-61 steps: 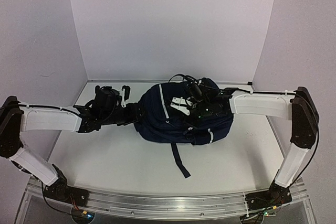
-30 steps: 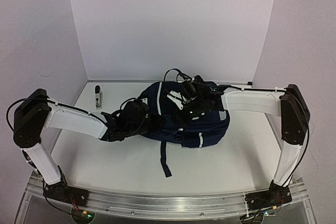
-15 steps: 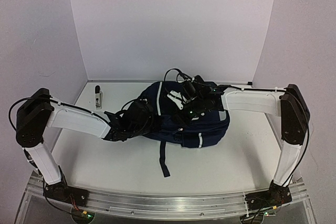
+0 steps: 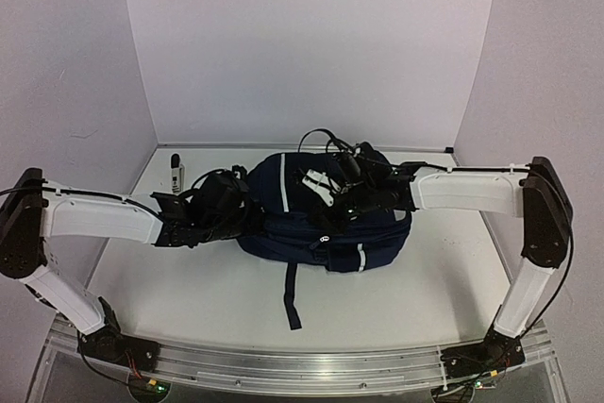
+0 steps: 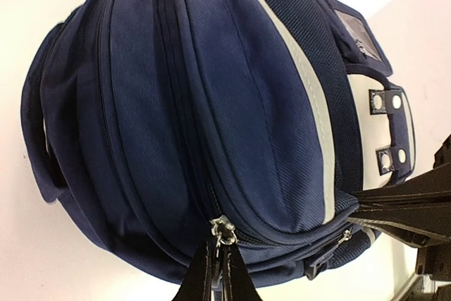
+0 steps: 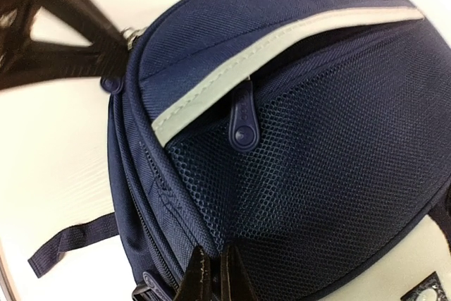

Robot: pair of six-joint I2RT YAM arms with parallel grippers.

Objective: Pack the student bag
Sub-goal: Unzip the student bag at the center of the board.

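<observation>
**Backpack at mid-table, both grippers closed on it**

The student bag [image 4: 326, 228], a navy backpack, lies on its side at the middle of the white table [image 4: 189, 280], a little nearer the far edge than the near one. A pale reflective stripe [image 4: 283, 193] crosses its left half, and one dark strap [image 4: 290, 294] trails off it towards the near edge.

At the bag's left end, the left gripper [image 5: 217, 255] has its fingers pressed together on the silver zip pull [image 5: 223, 225] of one of the zip tracks running round the bag. A padded carry handle [image 5: 35, 139] shows on the bag at the left edge of the left wrist view.

The right gripper [image 6: 213, 267] reaches in from the right side and sits on top of the bag. Its tips are squeezed shut against a seam just below the mesh pocket [image 6: 317, 153]. Whether anything is caught between them cannot be told. A navy rubber zip tab [image 6: 243, 121] hangs at the pocket's upper edge.

Near the table's far left corner, well apart from the bag, lies a small black-and-white stick-like object [image 4: 176, 174], too small to identify.
</observation>
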